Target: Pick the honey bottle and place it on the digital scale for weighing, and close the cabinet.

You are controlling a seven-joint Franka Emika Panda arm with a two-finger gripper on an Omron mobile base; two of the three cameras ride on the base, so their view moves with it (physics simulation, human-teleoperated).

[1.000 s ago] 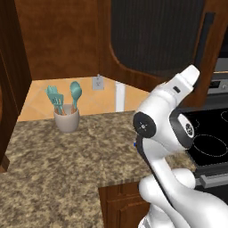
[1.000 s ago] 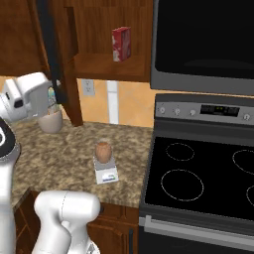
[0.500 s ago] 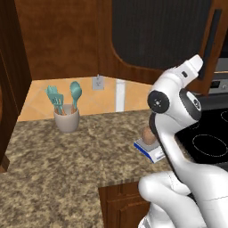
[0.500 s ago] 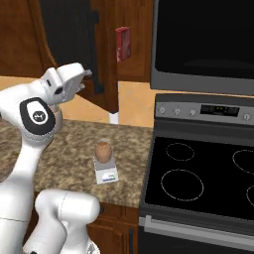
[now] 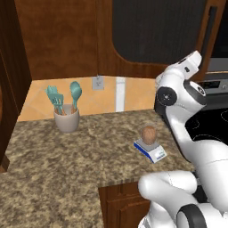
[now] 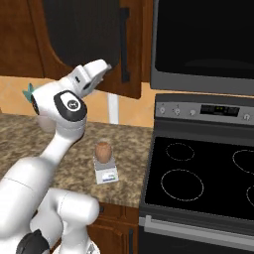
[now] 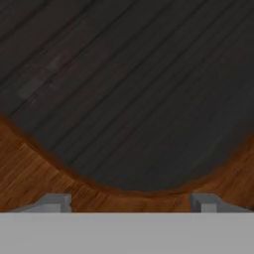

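Nearby, on the speckled worktop (image 5: 67,164): a beige utensil cup (image 5: 67,119) with teal spatulas by the back wall, a black stove (image 6: 198,173) to the right, a dark microwave (image 6: 203,39) above it. Honey bottle (image 5: 149,134) upright on the digital scale (image 5: 151,150), well below and apart from the pincer (image 7: 130,201). Pincer raised close against the cabinet (image 6: 84,44) door's dark rounded panel, fingertips (image 7: 54,202) apart, clamped on nothing. Door's right edge visible in the left base view; scale display unreadable.
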